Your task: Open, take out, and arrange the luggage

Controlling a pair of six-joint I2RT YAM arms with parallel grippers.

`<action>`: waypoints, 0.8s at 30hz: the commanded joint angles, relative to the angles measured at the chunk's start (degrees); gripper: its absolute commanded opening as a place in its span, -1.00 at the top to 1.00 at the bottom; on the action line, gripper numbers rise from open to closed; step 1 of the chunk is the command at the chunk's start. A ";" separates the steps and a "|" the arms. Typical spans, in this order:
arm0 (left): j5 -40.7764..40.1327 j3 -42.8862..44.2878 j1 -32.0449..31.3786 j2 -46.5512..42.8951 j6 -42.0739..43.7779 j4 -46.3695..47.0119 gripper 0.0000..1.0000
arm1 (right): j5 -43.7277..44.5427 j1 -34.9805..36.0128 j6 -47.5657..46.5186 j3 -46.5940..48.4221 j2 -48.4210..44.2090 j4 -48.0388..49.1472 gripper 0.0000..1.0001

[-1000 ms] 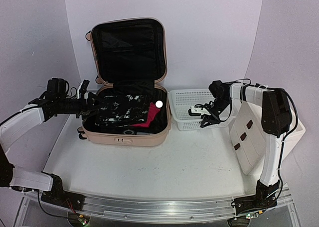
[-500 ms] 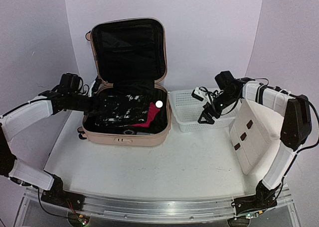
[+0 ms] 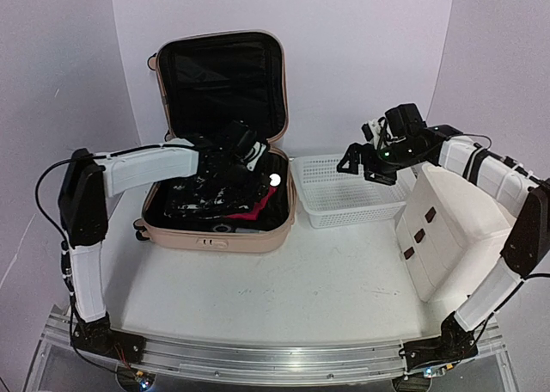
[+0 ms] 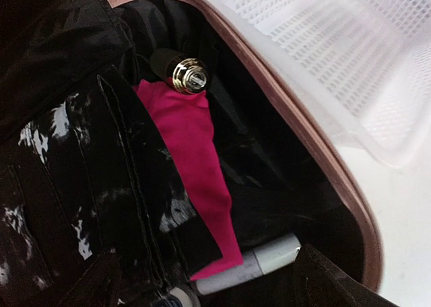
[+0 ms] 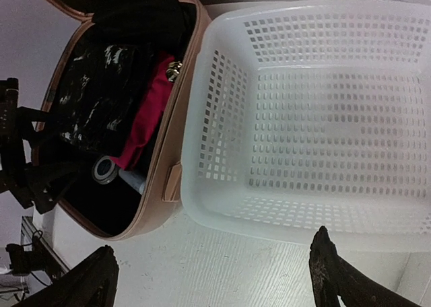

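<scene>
The luggage, a pale pink hard-shell case, lies open with its black-lined lid standing up. Inside are a black patterned pouch, a magenta cloth, a gold-capped item and a grey-white tube. My left gripper reaches into the case from the left, open just above the tube and the cloth's tip. My right gripper hovers open over the near-left part of the white mesh basket with nothing between its fingers.
The white mesh basket stands right against the luggage's right wall. A white drawer cabinet leans at the right of the table. A round silver-rimmed item lies by the tube. Bare tabletop runs along the front.
My left arm has swung right, from the luggage's left wall to over its contents. My right gripper has opened wide and risen almost straight up from the basket's front.
</scene>
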 commanded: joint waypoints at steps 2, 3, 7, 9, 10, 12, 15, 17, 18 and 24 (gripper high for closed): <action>-16.54 10.27 -1.99 7.90 5.43 -5.84 -0.82 | 4.02 -0.97 9.52 -2.89 -10.18 3.43 -0.97; -16.98 11.51 -2.08 9.37 5.46 -6.40 -0.82 | 3.14 -1.04 9.02 -2.55 -10.71 3.74 -0.97; -18.86 16.39 -2.09 14.79 3.50 -10.54 -0.59 | 4.01 -0.97 8.06 -0.04 -10.72 0.29 -0.97; -18.23 17.20 -2.09 16.10 2.61 -10.88 -0.47 | 3.09 -0.78 8.30 -0.59 -11.15 0.17 -0.97; -18.27 17.69 -2.09 16.70 2.15 -11.27 -0.45 | 2.81 -0.56 8.39 -0.71 -11.29 0.22 -0.97; -18.48 18.37 -2.13 17.55 1.71 -11.82 -0.42 | 2.81 0.23 8.44 -0.70 -11.12 0.18 -0.97; -18.84 18.79 -2.09 18.48 1.22 -12.72 -0.31 | 3.60 1.59 8.70 -0.24 -10.00 -0.19 -0.97; -19.03 18.31 -2.07 18.42 0.52 -12.86 -0.20 | 4.89 3.10 8.62 0.73 -8.90 -0.67 -0.97; -18.89 18.03 -2.01 18.32 0.29 -12.88 -0.13 | 5.99 3.97 8.62 1.21 -8.34 -0.93 -0.97; -18.13 18.34 -1.87 17.77 -0.28 -12.77 0.32 | 8.35 9.12 8.85 5.83 -2.33 -2.19 -0.97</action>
